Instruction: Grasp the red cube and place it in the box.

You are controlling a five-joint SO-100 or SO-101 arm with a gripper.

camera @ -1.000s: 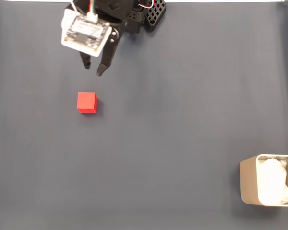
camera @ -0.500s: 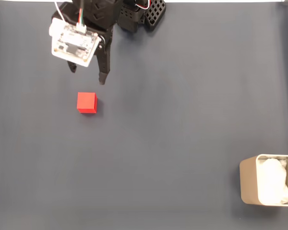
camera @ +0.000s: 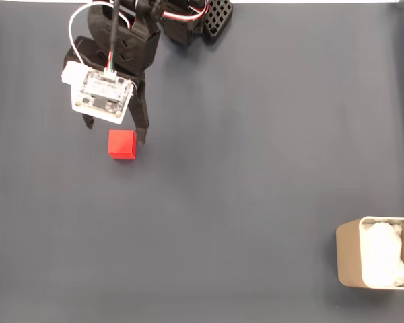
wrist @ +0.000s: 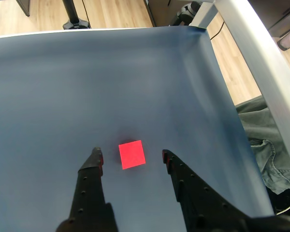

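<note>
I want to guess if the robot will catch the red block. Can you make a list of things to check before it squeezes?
1. Gripper open wider than the red cube: ok.
2. Cube lined up between the fingers in the wrist view: ok, it sits in the gap, touching neither finger.
3. Fingers low enough to grab the cube's sides: cannot tell.
4. Dark mat around the cube free of anything in the way: ok.
5. Box has room: ok, only a crumpled white lump shows inside, with bare box beside it.
6. Path from cube to box clear in the fixed view: ok.

Matt cloth table cover (camera: 256, 168) — red cube (camera: 122, 144) smooth (plastic-looking).
</note>
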